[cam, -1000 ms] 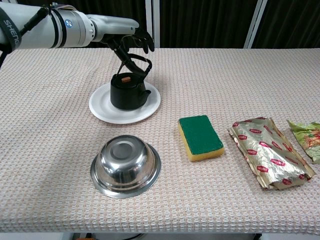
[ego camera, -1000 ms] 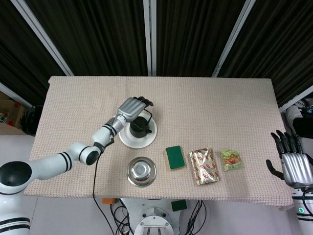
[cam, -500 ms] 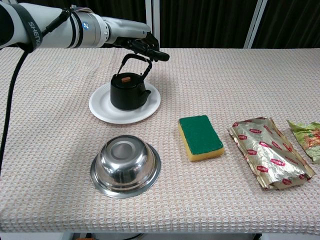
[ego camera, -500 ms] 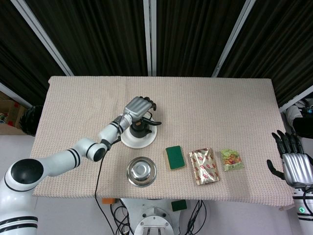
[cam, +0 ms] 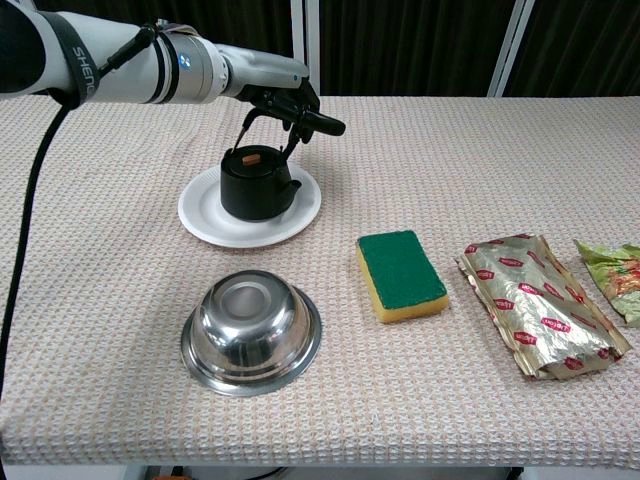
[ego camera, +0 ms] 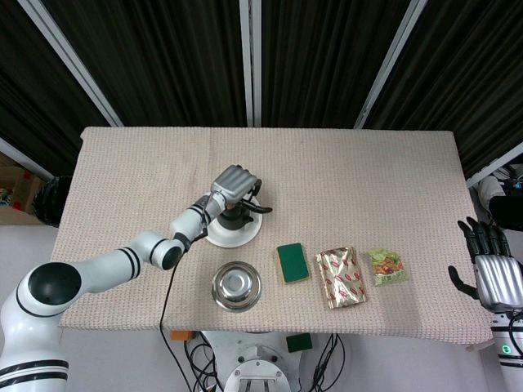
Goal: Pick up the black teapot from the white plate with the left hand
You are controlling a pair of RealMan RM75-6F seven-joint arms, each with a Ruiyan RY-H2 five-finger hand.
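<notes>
Two hands are seen, one at work and one idle. The left hand (cam: 287, 103) is held directly above the black teapot (cam: 257, 185), its fingers curled down around the top of the raised wire handle (cam: 262, 124), with one finger (cam: 325, 124) stuck out toward the right of the chest view. The handle appears to be gripped, though the contact itself is partly hidden by the fingers. In the head view the left hand (ego camera: 234, 183) covers only the back part of the pot, so that much of its body and the spout are shown.

The teapot is a squat, round, matte black vessel with a small orange-brown knob (cam: 253, 157) on its lid. It is set upright on the white plate (cam: 208, 220), roughly at the plate's centre and towards its back, its base apparently still resting there. The handle is stood up over the lid. A short spout is seen at the pot's right side in the chest view, so the long axis is laid across the table from left to right.

The right hand (ego camera: 493, 276) is kept off the table's right edge, fingers extended and apart, with nothing in it.

In front of the plate a steel bowl (cam: 251, 331) is placed, and to its right a green sponge (cam: 400, 274).
</notes>
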